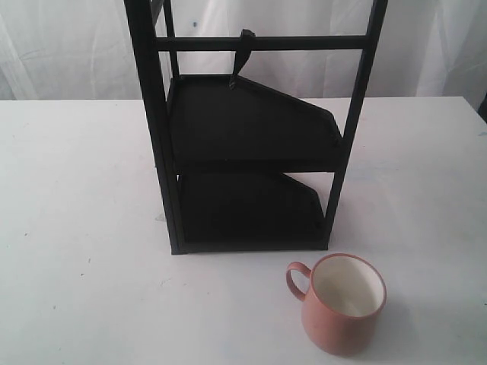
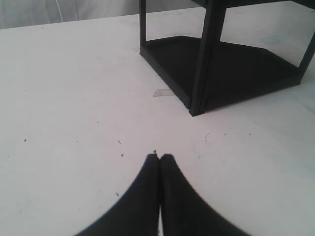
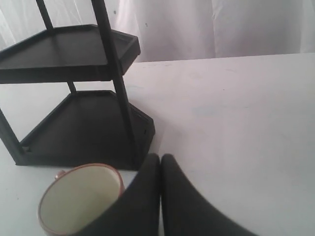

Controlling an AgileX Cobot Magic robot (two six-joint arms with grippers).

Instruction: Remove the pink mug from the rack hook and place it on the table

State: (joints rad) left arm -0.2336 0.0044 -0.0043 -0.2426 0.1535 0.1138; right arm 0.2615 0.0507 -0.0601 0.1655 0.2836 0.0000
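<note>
Pink mug (image 1: 342,304) stands upright on the table (image 1: 76,228), just off the front corner of the rack (image 1: 152,137) — approx. 5 o'clock from the frame in the exterior view, handle pointing to 9 o'clock. Rack hook (image 1: 245,47) on the crossbar (image 1: 304,42) hangs bare. Left hand (image 2: 159,156) is closed on nothing, well above the table near the rack base. Right hand (image 3: 160,157) is likewise closed & empty, w/ the mug just beside it. Judgement: the placing step looks done — task approx. complete. Next move, if any, calls only for holding both arms clear of the mug, no regrasp.
</note>
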